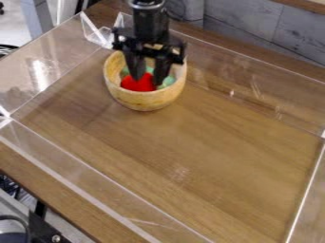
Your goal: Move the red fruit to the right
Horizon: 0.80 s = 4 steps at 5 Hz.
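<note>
1. The arm hangs upright over the wooden bowl [143,84], wrist pointing straight down; its black jaws reach inside.
2. The jaws have drawn closer together over the red fruit [139,83]; a grasp cannot be told.
3. The fruit sits in the bowl, beside a light-green block [164,80], on the worktop [191,161].
</note>
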{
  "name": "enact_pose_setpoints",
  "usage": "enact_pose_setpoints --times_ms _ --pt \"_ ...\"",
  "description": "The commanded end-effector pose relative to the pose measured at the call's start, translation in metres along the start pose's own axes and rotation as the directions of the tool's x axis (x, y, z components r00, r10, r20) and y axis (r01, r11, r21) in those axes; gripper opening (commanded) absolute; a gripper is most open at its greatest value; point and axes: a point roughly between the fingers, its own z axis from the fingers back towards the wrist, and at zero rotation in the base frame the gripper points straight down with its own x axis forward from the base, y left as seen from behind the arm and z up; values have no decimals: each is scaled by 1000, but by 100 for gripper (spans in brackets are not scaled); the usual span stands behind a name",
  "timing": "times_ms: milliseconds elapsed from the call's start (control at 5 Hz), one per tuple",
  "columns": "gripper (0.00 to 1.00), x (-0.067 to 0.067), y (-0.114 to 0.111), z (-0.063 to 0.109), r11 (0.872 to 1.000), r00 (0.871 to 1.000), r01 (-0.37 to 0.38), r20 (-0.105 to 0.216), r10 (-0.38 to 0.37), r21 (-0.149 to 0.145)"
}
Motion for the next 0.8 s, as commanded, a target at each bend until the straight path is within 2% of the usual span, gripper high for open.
enact_pose_setpoints --times_ms 0,200,600 --pt "100 9 8 13 999 998 44 51 -44 1" --pt "100 11 18 13 997 996 72 50 -72 3" --pt "100 -1 39 -16 999 999 32 44 -32 1"
